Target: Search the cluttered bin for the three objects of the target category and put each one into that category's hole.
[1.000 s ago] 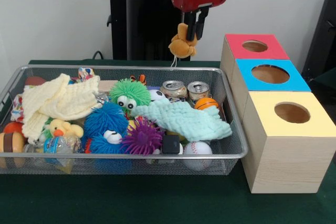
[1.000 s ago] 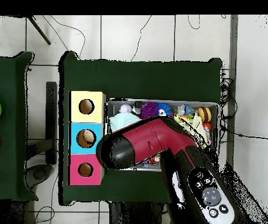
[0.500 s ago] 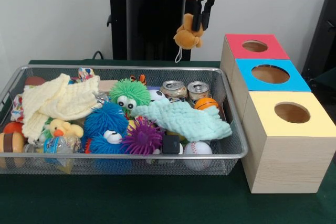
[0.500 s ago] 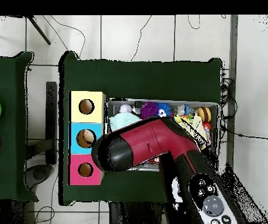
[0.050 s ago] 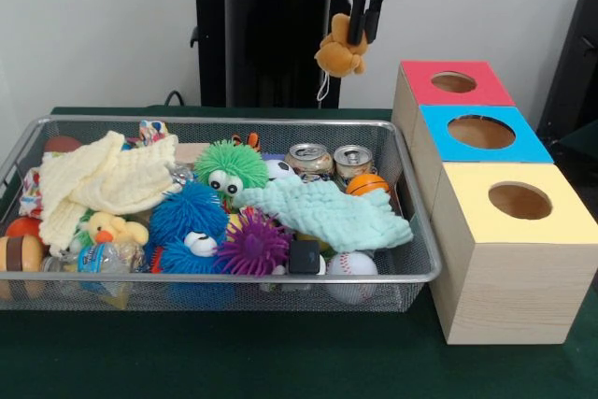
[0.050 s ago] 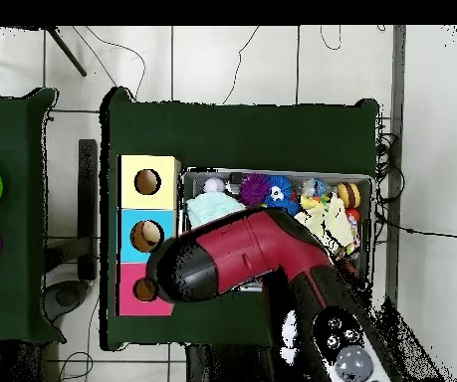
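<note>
My gripper [image 5: 360, 33] hangs high above the bin's far right corner, shut on a small tan plush animal [image 5: 339, 53] that dangles with a thin loop below it. The wire bin [image 5: 422, 266] holds plush and rubbery toys: a green fuzzy ball with eyes [image 5: 230, 166], a blue fuzzy creature [image 5: 190, 226], a purple spiky ball [image 5: 253, 243] and a yellow duck [image 5: 110, 229]. To the right stand three boxes with holes: red [image 5: 453, 82], blue [image 5: 481, 132] and yellow [image 5: 519, 201]. In the overhead view the arm [image 6: 234, 261] covers the gripper, the plush and part of the red box [image 6: 132, 298].
The bin also holds a cream cloth [image 5: 103, 179], a mint cloth [image 5: 327, 212], two cans [image 5: 332, 162], a small basketball [image 5: 367, 184], a baseball [image 5: 352, 265] and a black block [image 5: 304, 256]. Green cloth covers the table [image 5: 280, 362].
The gripper has risen and moved right toward the boxes, carrying the tan plush with it. In the overhead view the arm has swung over toward the red box.
</note>
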### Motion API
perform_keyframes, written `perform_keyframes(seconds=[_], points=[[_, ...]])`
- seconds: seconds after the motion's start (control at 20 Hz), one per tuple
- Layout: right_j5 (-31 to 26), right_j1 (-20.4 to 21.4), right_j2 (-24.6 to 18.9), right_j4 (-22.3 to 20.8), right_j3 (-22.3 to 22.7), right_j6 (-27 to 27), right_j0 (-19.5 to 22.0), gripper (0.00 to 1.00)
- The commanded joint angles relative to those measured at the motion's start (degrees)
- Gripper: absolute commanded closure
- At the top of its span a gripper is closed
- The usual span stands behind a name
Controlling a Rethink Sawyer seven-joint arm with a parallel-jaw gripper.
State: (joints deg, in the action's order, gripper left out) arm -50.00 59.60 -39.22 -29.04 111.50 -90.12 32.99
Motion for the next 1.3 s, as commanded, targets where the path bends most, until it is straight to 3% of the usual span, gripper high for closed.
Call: perform_keyframes(seconds=[0.05,0.75,1.3], points=[[-2.94,0.84,-0.73,1.37,6.28,3.06,-0.99,1.0],[1.98,3.01,2.81,2.94,10.78,-5.54,-5.94,1.0],[4.8,4.02,5.87,4.68,12.89,-9.35,-9.74,1.0]])
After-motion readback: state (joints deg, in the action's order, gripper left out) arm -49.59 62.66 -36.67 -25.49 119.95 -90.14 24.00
